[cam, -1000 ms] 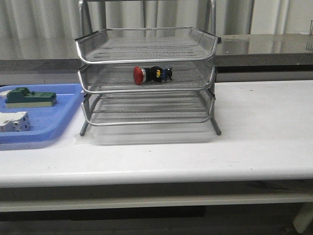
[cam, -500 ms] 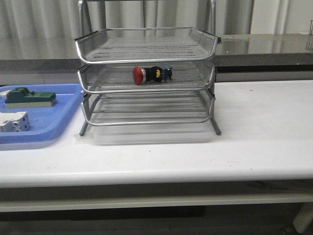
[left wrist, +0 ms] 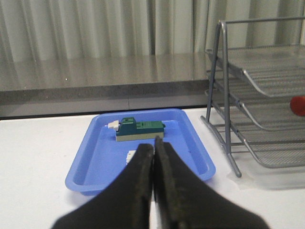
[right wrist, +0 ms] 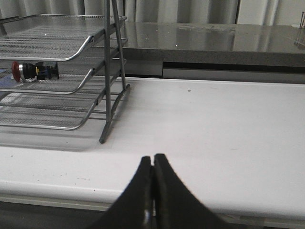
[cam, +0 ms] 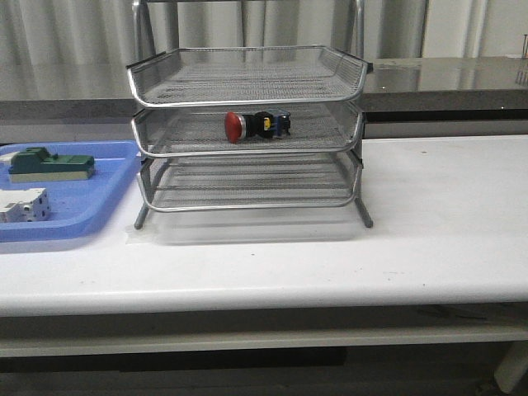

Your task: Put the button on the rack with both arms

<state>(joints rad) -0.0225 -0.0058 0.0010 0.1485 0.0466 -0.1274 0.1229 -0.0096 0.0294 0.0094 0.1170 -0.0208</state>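
Each claw (left wrist: 154, 157) (right wrist: 153, 164) has smooth, matte black, tapering fingers.

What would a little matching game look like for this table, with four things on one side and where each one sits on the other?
Things:
1. button
2. green block
3. white block
4. rack

Places:
A. far part of the blue tray
B. on the white table, right of the tray
C. middle shelf of the rack
D. near part of the blue tray

Pairs: 1-C, 2-A, 3-D, 4-B
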